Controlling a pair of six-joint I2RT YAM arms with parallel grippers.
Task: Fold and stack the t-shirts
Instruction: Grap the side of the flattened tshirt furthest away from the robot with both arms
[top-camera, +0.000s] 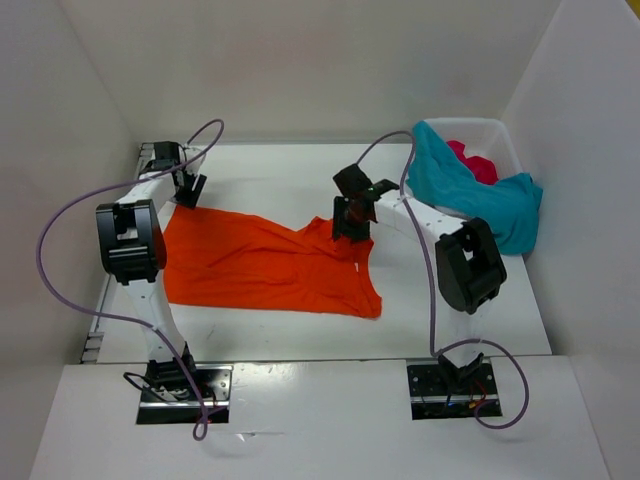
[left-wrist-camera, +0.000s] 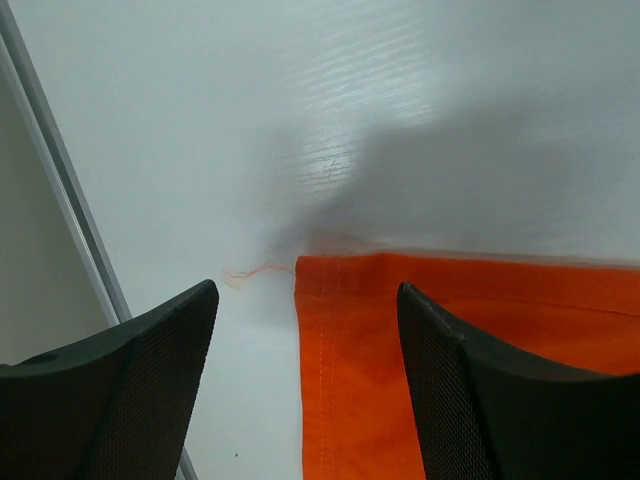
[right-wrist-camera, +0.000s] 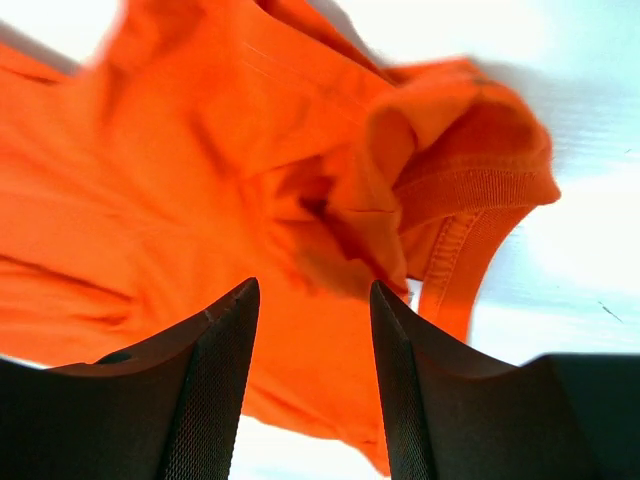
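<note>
The orange t-shirt (top-camera: 265, 265) lies spread on the white table, flat on its left and bunched at its far right end. My left gripper (top-camera: 190, 188) hangs open just over the shirt's far left corner. In the left wrist view the hemmed corner (left-wrist-camera: 450, 350) lies flat between the spread fingers of that gripper (left-wrist-camera: 307, 290). My right gripper (top-camera: 350, 225) is over the bunched end. There its jaws (right-wrist-camera: 313, 285) stand open above rumpled orange cloth and the ribbed collar (right-wrist-camera: 470, 200), gripping nothing. The teal t-shirt (top-camera: 470, 190) drapes over the basket's rim, and the pink-red t-shirt (top-camera: 472, 160) lies inside.
A white basket (top-camera: 500, 135) stands at the far right corner against the white wall. White walls close in the table on the left, back and right. A metal rail (left-wrist-camera: 60, 190) runs along the table's left edge, close to my left gripper.
</note>
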